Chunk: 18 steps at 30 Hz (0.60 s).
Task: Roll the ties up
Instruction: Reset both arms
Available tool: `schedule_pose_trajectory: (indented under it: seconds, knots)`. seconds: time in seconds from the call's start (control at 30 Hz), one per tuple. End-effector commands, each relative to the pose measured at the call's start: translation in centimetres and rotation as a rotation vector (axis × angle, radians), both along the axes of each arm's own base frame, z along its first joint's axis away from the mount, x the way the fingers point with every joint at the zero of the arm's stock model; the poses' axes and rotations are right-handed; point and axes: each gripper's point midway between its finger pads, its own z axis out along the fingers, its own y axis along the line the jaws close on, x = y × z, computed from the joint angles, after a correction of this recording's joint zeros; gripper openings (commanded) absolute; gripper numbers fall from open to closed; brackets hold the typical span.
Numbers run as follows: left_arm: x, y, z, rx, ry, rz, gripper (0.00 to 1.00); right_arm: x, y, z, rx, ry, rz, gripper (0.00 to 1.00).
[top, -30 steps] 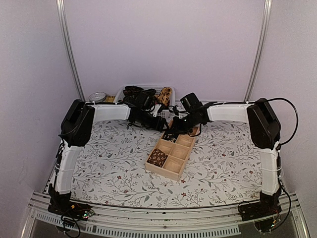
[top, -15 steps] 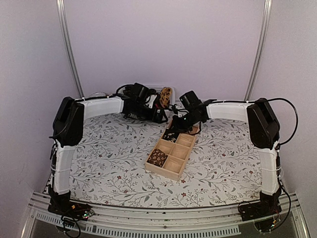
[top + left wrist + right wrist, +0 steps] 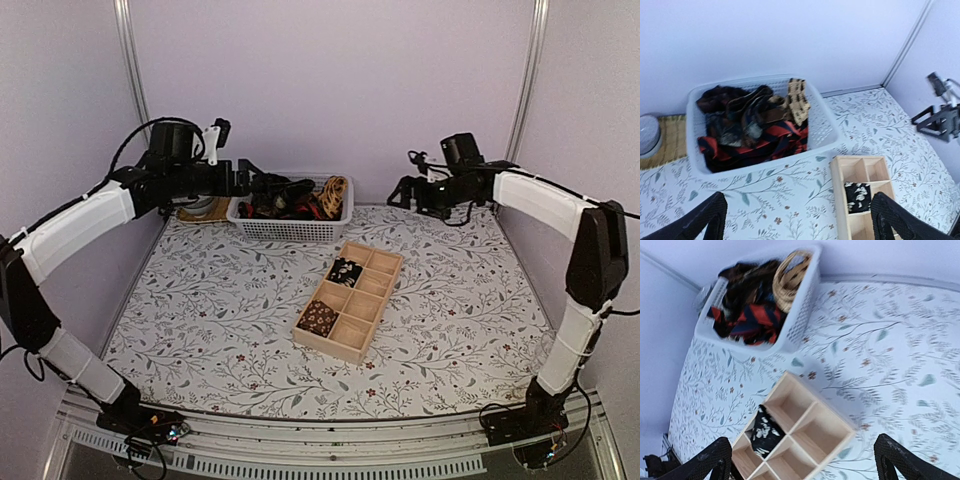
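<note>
Both arms are raised high above the table. My left gripper (image 3: 240, 172) hangs open and empty over the white basket (image 3: 240, 212), which holds a heap of loose ties (image 3: 285, 198) (image 3: 752, 132), red-striped, dark and tan. My right gripper (image 3: 400, 192) is also open and empty, up at the back right. A wooden divided box (image 3: 372, 290) (image 3: 815, 432) lies mid-table. One far compartment holds a rolled black tie with pale flowers (image 3: 345, 270) (image 3: 857, 196) (image 3: 764, 432). A near compartment holds a rolled brown patterned tie (image 3: 319, 318). The left fingers (image 3: 705, 220) and right fingers (image 3: 900, 457) stand wide apart.
A round grey lidded dish (image 3: 647, 135) sits on a woven mat (image 3: 205, 212) left of the basket. Metal frame posts (image 3: 140, 100) rise at the back corners. The flower-print tablecloth (image 3: 230, 320) covers the table.
Both arms have lifted away from the box and basket and swung up and outward. The right gripper has opened, leaving the black tie roll in its compartment. The left gripper has opened wider.
</note>
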Motion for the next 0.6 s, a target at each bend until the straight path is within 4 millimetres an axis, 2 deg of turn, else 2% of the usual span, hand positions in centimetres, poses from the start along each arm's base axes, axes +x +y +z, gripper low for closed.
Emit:
schedule_pose_trajectory:
  seconds: [0.0,0.13,0.17,0.23,0.3,0.43,0.57]
  knots:
    - [-1.1,6.7,-2.0,0.035,-0.006,0.203,1.0,-2.2,-10.4,6.0,-0.013,-0.175,-0.191,1.0]
    - [-2.5,11.8,-4.0,0.115,-0.022,0.335,1.0,-2.9,-20.5,2.1,-0.145,-0.247,-0.495,1.0]
    - [-3.0,12.0,-5.5,0.176,-0.027,0.306,1.0,-3.4,-22.7,1.7,-0.173,-0.29,-0.573,1.0]
    - [-3.8,13.0,-7.7,0.277,-0.047,0.299,1.0,-4.1,-25.6,0.3,-0.203,-0.343,-0.69,1.0]
    - [-4.5,14.6,-9.1,0.291,-0.067,0.345,1.0,-4.8,-26.8,-1.1,-0.206,-0.397,-0.751,1.0]
    - [-6.0,17.5,-10.8,0.233,-0.177,0.396,1.0,-6.3,-26.1,-4.1,-0.211,-0.567,-0.683,1.0]
    - [-7.2,20.7,-12.1,0.128,-0.295,0.468,1.0,-7.1,-26.7,-5.2,-0.238,-0.649,-0.708,1.0]
